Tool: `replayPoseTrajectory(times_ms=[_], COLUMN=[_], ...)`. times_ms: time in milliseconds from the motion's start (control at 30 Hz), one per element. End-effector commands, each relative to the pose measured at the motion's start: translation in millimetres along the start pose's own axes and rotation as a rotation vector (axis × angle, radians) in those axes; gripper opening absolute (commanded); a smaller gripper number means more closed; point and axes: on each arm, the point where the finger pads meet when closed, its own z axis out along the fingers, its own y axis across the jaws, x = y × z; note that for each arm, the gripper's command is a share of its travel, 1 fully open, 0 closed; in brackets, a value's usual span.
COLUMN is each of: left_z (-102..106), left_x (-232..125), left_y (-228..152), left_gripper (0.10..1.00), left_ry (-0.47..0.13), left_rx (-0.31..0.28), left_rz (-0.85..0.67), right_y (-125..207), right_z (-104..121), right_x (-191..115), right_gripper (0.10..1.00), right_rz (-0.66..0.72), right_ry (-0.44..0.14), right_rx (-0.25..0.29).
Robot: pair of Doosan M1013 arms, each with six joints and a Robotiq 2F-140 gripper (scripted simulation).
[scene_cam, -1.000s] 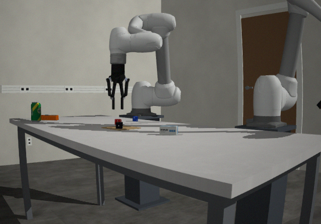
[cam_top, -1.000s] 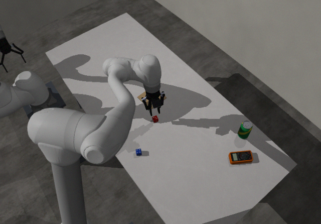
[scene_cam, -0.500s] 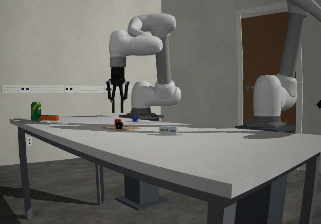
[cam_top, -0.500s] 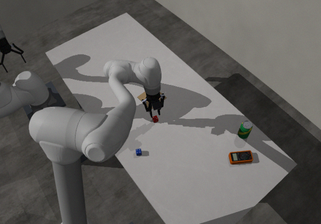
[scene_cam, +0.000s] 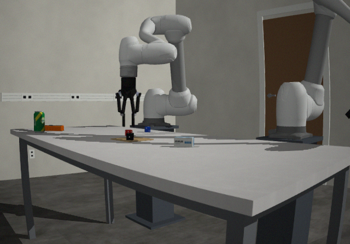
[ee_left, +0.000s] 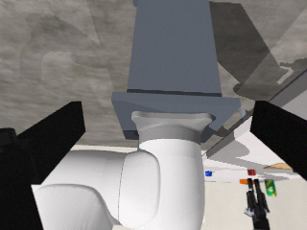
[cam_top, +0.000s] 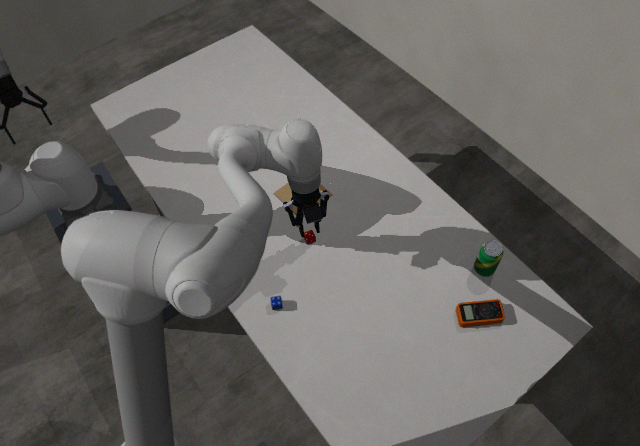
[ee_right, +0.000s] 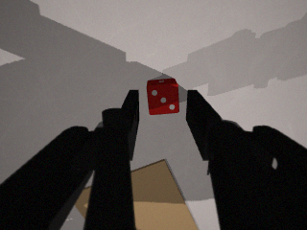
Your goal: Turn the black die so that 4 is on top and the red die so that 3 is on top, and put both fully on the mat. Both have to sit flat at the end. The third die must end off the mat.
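Observation:
The red die [cam_top: 309, 238] [scene_cam: 128, 131] [ee_left: 251, 172] [ee_right: 164, 106] lies on the table just off the tan mat [cam_top: 282, 192] [scene_cam: 144, 139] [ee_right: 158, 184]; its upper face shows 3 in the right wrist view. My right gripper [cam_top: 310, 233] [scene_cam: 128, 125] [ee_right: 162, 104] is directly above it, fingers part open, nothing between them. The black die [scene_cam: 129, 136] rests on the mat in the exterior view; its top number is unreadable, and the gripper hides it in the top view. The blue die [cam_top: 276, 302] [scene_cam: 147, 129] [ee_left: 208, 173] stands off the mat. My left gripper [cam_top: 32, 132] [ee_left: 167, 116] is wide open and empty, away from the table.
A green can [cam_top: 486, 261] [scene_cam: 39, 121] and an orange multimeter [cam_top: 480, 313] [scene_cam: 54, 128] are at one end of the table. A small white-blue box [scene_cam: 184, 141] stands near the mat in the exterior view. The right arm reaches over the table in the top view.

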Motion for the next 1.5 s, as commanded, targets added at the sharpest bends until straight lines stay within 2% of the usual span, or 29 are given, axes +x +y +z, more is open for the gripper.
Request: replayPoseTrajectory(times_ms=[0, 367, 1467], left_z=[-0.5, -0.5, -0.5], left_x=[0.0, 0.0, 0.0], left_y=[-0.1, -0.1, -0.1], left_gripper=[1.000, 1.000, 1.000], left_ry=[0.001, 0.001, 0.001], left_rx=[0.000, 0.000, 0.000], left_rz=[0.000, 0.000, 0.000], right_y=[-0.1, -0.2, -0.4], right_z=[1.5, 7.7, 8.0], right_x=[-0.4, -0.5, -1.1], right_gripper=[0.351, 0.351, 0.351], right_rz=[0.000, 0.000, 0.000], right_ry=[-0.001, -0.001, -0.001], right_rx=[0.000, 0.000, 0.000])
